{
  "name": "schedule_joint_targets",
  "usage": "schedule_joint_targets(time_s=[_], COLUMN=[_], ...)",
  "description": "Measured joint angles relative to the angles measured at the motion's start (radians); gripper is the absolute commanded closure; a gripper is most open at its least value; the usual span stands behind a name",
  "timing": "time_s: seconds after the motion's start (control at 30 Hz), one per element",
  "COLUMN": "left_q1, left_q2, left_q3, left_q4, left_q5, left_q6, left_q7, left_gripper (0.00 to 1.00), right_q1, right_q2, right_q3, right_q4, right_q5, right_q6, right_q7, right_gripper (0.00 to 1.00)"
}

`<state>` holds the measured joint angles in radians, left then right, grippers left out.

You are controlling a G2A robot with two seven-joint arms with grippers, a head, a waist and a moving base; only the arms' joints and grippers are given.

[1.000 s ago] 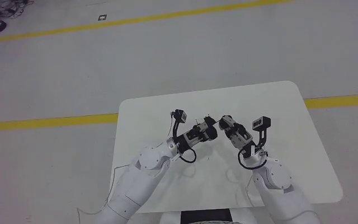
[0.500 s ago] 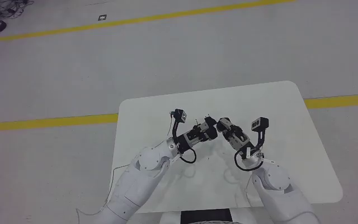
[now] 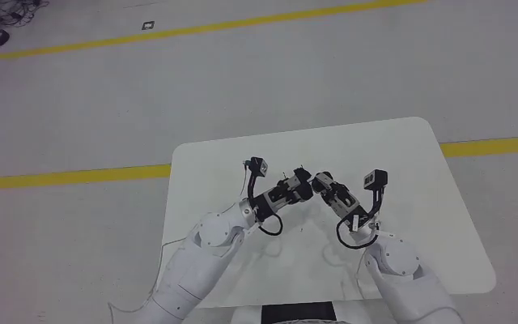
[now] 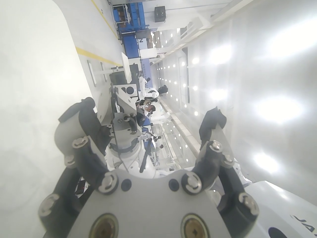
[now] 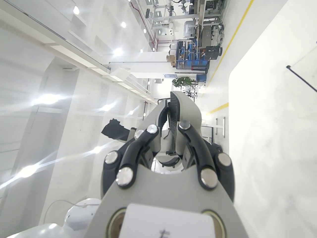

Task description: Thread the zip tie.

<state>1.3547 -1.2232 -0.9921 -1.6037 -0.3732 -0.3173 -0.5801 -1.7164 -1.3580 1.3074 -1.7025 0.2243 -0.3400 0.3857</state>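
Above the middle of the white table (image 3: 405, 162) my two grippers face each other closely. The left gripper (image 3: 300, 189) (image 4: 148, 112) is open wide, its black-padded fingers (image 4: 80, 115) spread on either side of the right gripper's tip. The right gripper (image 3: 319, 180) (image 5: 170, 105) is shut. In the left wrist view a thin black zip tie (image 4: 114, 120) runs along its fingers, apparently clamped there. A thin black strip with a small head (image 5: 301, 75) shows over the table in the right wrist view. I cannot tell whether the two are one tie.
The table has rounded corners and bare surface all around the arms. Each arm carries a raised black camera mount (image 3: 375, 178) (image 3: 258, 166) beside its gripper. Yellow floor lines (image 3: 81, 176) run beyond the table's edges.
The right gripper has moved a little leftward, closer to the left gripper. The left arm has barely moved.
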Motion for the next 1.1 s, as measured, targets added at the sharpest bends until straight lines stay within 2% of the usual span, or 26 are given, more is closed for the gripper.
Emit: schedule_joint_targets(time_s=[1.1], left_q1=[-0.007], left_q2=[0.009], left_q3=[0.007], left_q4=[0.008], left_q5=[-0.018], left_q6=[-0.002], left_q7=[0.012], left_gripper=[0.0], right_q1=[0.01], right_q2=[0.007], right_q3=[-0.015], right_q4=[0.018], right_q5=[-0.141], right_q6=[0.0], right_q7=[-0.066], right_gripper=[1.0])
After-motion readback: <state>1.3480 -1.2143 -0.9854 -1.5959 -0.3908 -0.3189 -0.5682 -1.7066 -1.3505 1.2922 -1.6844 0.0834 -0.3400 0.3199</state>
